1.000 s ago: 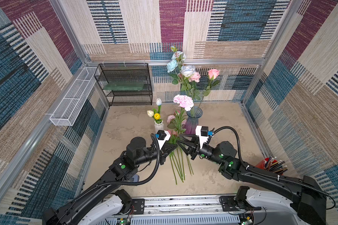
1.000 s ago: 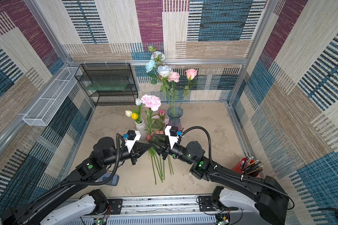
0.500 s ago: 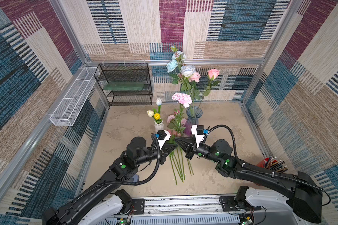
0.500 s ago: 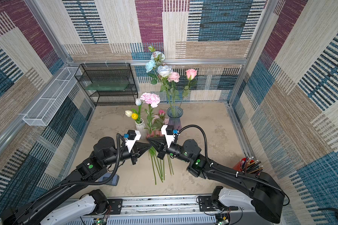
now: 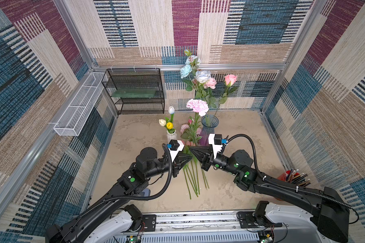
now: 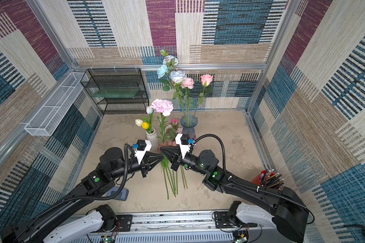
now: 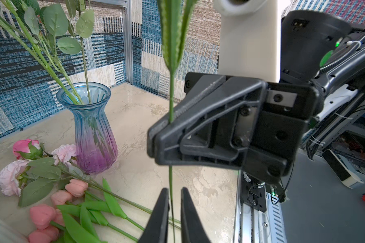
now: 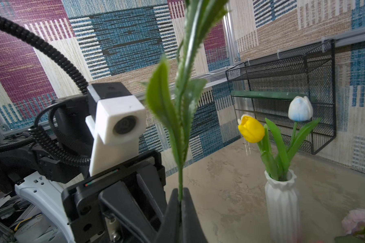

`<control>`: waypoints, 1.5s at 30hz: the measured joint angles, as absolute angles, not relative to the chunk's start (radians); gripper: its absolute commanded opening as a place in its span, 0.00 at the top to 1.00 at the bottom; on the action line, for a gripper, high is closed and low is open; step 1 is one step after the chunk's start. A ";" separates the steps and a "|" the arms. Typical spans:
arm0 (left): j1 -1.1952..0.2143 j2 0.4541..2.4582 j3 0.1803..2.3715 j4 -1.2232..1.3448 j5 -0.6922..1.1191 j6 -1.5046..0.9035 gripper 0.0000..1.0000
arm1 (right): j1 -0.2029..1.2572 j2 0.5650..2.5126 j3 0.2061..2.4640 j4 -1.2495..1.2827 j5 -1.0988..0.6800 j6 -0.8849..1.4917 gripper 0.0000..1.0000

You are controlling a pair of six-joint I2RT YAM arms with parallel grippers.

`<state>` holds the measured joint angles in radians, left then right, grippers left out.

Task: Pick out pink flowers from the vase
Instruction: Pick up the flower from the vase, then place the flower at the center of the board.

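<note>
Handover at the table [image 5: 135, 147] centre: a pink carnation [image 5: 197, 106] is held upright, its thin stem [image 7: 171, 101] pinched by the closed right gripper [image 7: 154, 138]. The left gripper [image 7: 174, 192] is seen just below, its fingers [image 7: 162, 210] slightly parted around the stem and not clamping it. Should that single low pinch slip, the top-heavy bloom could be tipped, in a top view, toward the glass vase [image 5: 209, 126] at 1 o'clock or the white vase of tulips [image 5: 170, 136] at 10 o'clock. The stem could also be snagged if the left fingers are drawn away crookedly. Picked pink flowers [image 7: 57, 197] are laid beside the glass vase. A pink rose [image 5: 230, 79] and a paler pink bloom [image 5: 210, 83] are left in it.
</note>
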<state>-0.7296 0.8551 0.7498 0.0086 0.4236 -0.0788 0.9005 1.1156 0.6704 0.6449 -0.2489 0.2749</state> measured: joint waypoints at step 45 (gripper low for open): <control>-0.730 0.326 0.660 -0.546 0.295 -0.038 0.58 | 0.635 1.745 1.019 -0.067 -0.105 0.456 0.98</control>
